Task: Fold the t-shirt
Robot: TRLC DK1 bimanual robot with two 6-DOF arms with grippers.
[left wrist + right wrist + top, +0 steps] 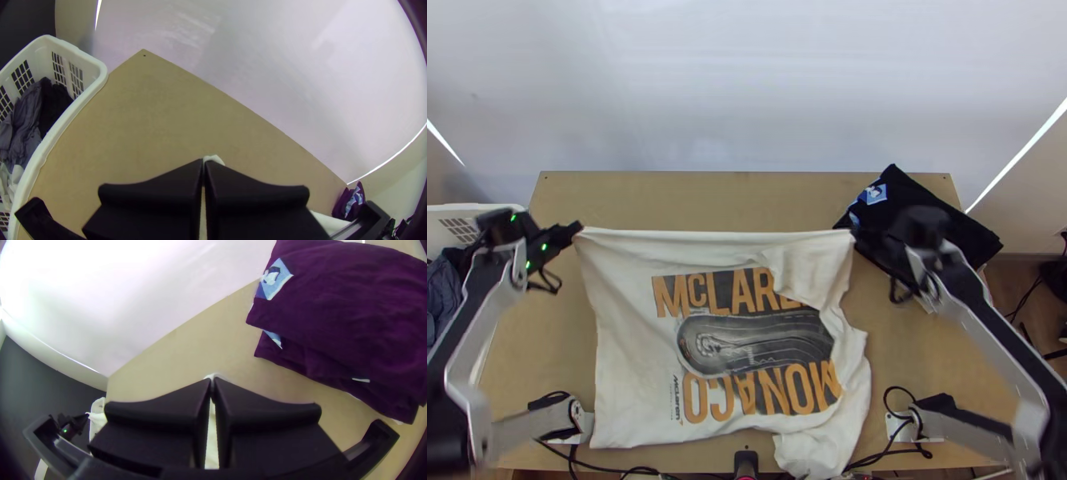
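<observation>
My left gripper [577,228] is closed, pinching one far corner of the cream t-shirt with an orange-and-dark print [627,344]; my right gripper [856,234], its wide black fingers together, pinches the other. The shirt's top edge runs nearly straight between them, the rest spreading toward me over the light wooden table [731,200], rumpled on my right.

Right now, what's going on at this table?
The left gripper and the right gripper each pinch a far corner of a white printed t-shirt, its far edge drawn nearly straight between them. The rest lies over the light wooden table, rumpled toward the right, with the print showing. It isn't folded yet. Dark folded clothes sit at the far right corner.
</observation>
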